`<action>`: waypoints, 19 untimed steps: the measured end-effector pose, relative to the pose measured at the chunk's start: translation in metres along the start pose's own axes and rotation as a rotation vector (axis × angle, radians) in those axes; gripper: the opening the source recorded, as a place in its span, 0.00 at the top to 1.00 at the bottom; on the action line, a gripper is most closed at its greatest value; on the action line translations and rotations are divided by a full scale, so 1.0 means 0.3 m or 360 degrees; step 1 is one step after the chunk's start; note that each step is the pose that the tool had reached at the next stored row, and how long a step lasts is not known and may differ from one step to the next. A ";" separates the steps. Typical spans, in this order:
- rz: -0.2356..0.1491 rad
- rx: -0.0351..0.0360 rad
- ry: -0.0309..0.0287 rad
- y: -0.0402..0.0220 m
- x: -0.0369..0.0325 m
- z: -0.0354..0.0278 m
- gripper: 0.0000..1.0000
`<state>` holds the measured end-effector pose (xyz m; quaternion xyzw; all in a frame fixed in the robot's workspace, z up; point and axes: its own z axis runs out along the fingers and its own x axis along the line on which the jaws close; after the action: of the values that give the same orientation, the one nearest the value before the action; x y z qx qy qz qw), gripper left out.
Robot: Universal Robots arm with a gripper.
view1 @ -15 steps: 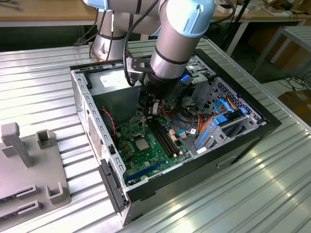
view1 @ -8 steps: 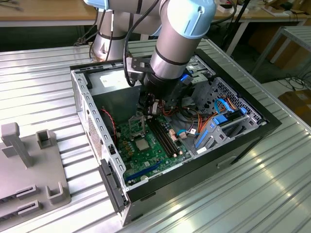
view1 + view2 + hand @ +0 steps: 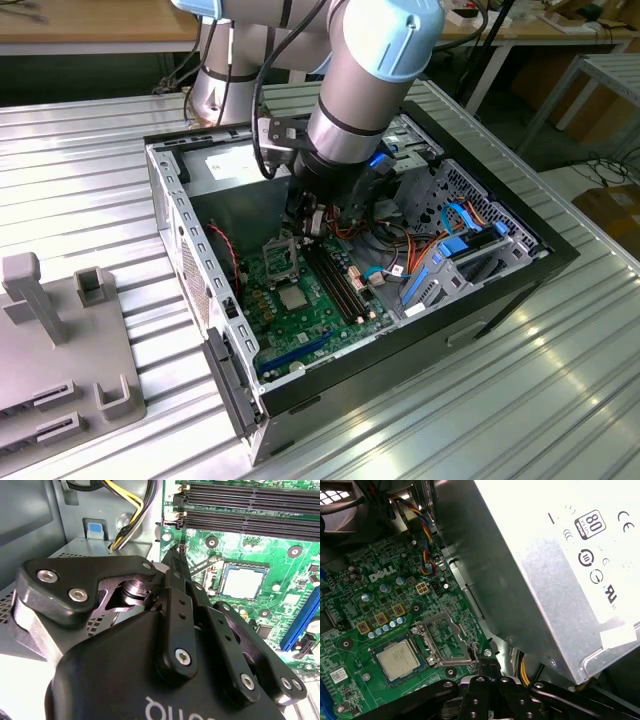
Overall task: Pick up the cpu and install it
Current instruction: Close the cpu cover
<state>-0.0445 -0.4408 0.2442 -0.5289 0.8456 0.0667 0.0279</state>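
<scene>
Gripper [image 3: 176, 555], fingers closed together and holding nothing, poised by the open socket frame [image 3: 442, 642]. The cpu [image 3: 396, 659] lies flat on the motherboard [image 3: 375, 605] beside that frame. Judged light, rigid, smooth and fragile; best gripped by opposite edges.

Bright, even overhead light falls on the ribbed metal table [image 3: 560, 380], which throws back pale streaks of glare in the exterior view, while the inside of the open computer case [image 3: 400, 330] is clearly lit too. In the first wrist view the power supply [image 3: 560, 565] is washed out almost to white. The gripper [image 3: 175, 555] looms dark and soft in the second wrist view; the motherboard [image 3: 270, 545] is sharp
</scene>
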 end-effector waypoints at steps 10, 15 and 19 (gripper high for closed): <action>0.0000 -0.0002 -0.00047 0.004 0.001 -0.006 0.89; 0.0000 -0.0003 -0.00058 0.004 0.001 -0.010 0.89; 0.0000 -0.0003 -0.00070 0.004 0.000 -0.013 0.89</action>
<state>-0.0456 -0.4408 0.2483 -0.5288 0.8455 0.0686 0.0293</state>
